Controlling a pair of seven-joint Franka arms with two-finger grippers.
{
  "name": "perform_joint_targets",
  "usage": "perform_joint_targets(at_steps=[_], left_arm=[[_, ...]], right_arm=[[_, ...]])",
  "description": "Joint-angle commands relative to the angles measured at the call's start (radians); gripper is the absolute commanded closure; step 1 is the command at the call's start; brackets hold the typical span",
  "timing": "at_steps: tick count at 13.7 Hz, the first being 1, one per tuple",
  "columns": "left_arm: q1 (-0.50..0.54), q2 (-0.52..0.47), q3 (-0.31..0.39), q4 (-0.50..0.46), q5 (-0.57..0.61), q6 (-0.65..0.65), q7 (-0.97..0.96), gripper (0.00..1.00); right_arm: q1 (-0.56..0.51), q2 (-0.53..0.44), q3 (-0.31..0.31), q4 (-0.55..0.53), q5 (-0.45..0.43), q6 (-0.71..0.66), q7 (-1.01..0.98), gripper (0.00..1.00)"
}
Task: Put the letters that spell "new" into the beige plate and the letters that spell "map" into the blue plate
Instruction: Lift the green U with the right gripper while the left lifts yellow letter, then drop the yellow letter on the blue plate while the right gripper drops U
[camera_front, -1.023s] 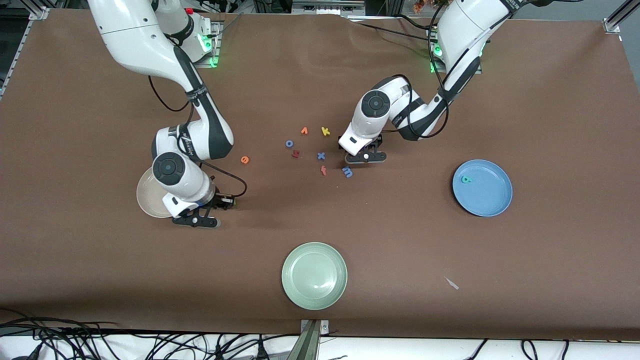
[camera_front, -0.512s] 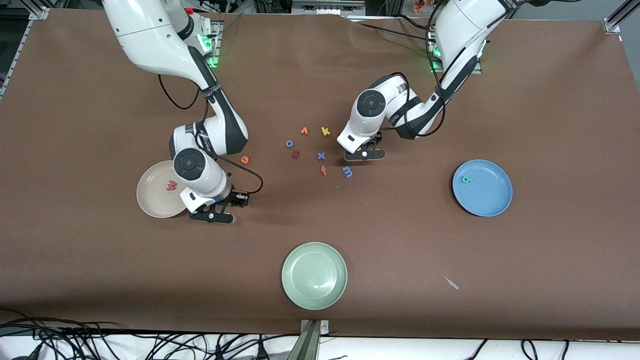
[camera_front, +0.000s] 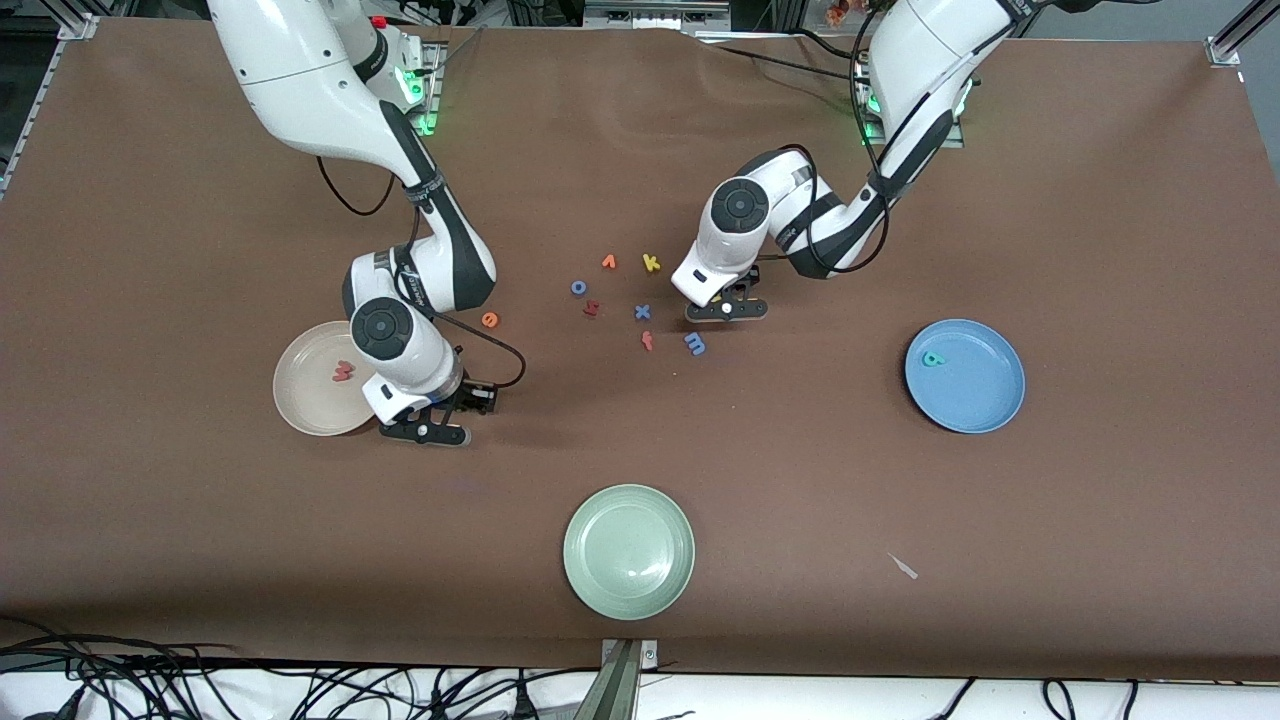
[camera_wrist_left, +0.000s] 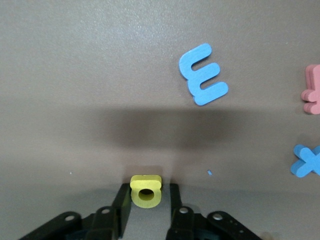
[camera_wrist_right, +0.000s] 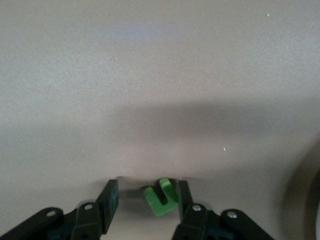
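Plates: beige plate holds w, blue plate teal letter. Left gripper closing on yellow letter; right gripper, parted, brackets n.

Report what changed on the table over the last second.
The right gripper moved off the beige plate, uncovering the red w, and now straddles the green n. The left gripper is closing on the yellow a. The blue m, the blue plate and other letters stayed.

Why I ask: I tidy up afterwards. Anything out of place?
A pale scrap lies on the table, nearer the camera than the blue plate; it is no letter. Left gripper is closing on the yellow letter; right gripper straddles the green n.
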Motion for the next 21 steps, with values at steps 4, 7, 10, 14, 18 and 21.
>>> perform_joint_targets(at_steps=[4,7,10,14,18,21], left_arm=[[0.001,0.004,0.013,0.016,0.069,-0.031,-0.016,0.78],[0.006,-0.002,0.012,0.049,0.067,-0.088,0.002,0.84],[0.030,-0.002,0.009,0.142,0.026,-0.252,0.079,0.84],[0.119,-0.004,0.009,0.257,-0.032,-0.490,0.312,0.85],[0.268,-0.010,0.010,0.315,-0.022,-0.642,0.594,0.85],[0.387,-0.010,0.012,0.336,0.009,-0.706,0.823,0.85]], right_arm=[[0.001,-0.021,0.000,-0.056,0.018,0.014,-0.015,0.45],[0.001,-0.021,0.000,-0.060,0.018,0.014,-0.009,0.49],[0.001,-0.026,0.000,-0.073,0.018,0.018,-0.010,0.54],[0.001,-0.026,0.000,-0.071,0.018,0.020,-0.016,0.73],[-0.002,-0.051,-0.008,-0.059,0.018,-0.001,-0.056,0.81],[-0.018,-0.107,-0.060,-0.016,0.017,-0.177,-0.177,0.81]])
